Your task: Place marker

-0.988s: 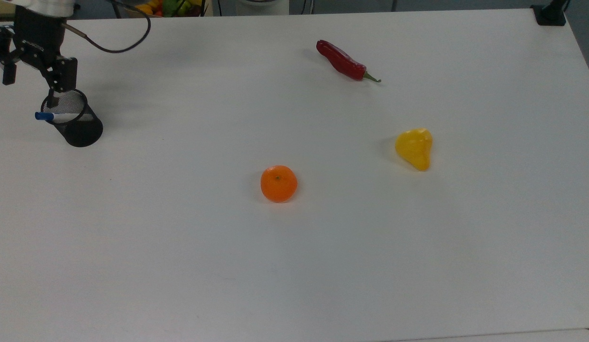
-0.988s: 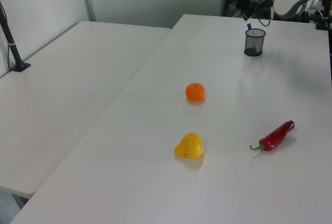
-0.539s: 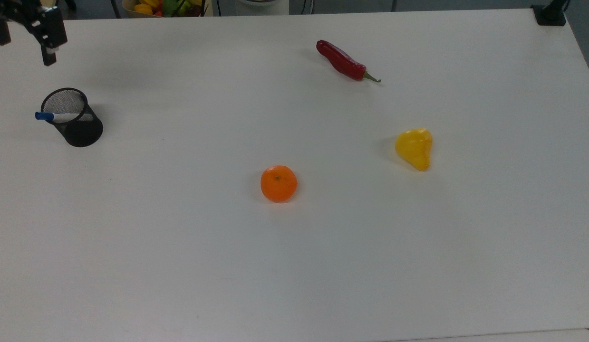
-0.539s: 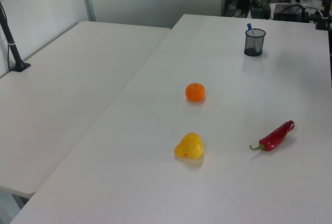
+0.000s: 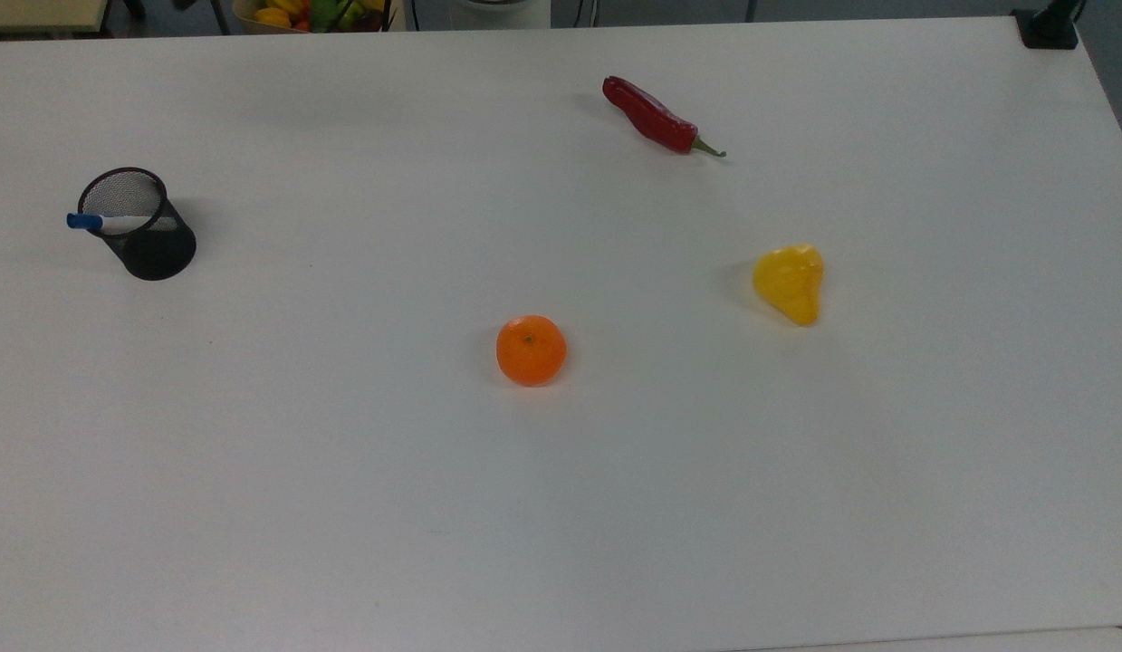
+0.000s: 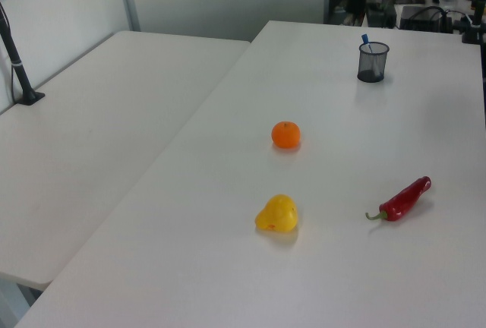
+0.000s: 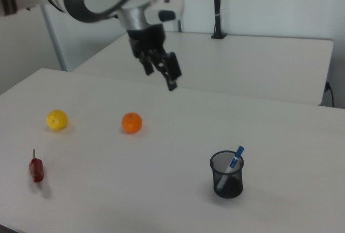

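Blue-capped marker (image 7: 234, 161) leaning inside mesh cup (image 7: 227, 175), lower barrel veiled by mesh. Well below and right of gripper (image 7: 166, 74), fingers parted, holding nothing.

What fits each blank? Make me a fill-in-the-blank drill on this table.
The marker stands inside the black mesh ___. Its cap is coloured ___. The chili is coloured ___.
Missing words: cup; blue; red.
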Robot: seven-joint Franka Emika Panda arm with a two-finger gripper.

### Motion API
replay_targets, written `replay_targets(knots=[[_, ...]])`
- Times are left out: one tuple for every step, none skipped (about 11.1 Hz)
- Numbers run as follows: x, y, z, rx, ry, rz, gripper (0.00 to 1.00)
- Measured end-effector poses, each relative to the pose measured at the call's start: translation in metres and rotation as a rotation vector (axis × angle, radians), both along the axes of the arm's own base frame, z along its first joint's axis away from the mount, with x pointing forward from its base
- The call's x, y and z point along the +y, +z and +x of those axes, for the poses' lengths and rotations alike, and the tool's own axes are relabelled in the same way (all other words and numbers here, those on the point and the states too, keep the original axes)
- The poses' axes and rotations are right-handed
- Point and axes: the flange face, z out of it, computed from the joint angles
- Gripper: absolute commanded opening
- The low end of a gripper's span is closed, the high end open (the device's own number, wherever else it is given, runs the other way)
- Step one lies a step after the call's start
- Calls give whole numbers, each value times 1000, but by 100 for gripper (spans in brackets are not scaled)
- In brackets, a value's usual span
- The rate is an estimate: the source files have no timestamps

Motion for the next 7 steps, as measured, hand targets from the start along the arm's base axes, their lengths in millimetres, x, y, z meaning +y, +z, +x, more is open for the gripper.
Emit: replay_targets(knots=[[27, 13, -6, 31, 37, 34, 100], [55, 19, -9, 59, 72, 54, 100], [76, 20, -8, 74, 94, 60, 100], [99, 20, -5, 86, 112, 63, 100], [122, 19, -2, 93, 126, 65, 100], [149, 17, 2, 100, 148, 64, 100], [163, 15, 3, 105, 169, 62, 100]])
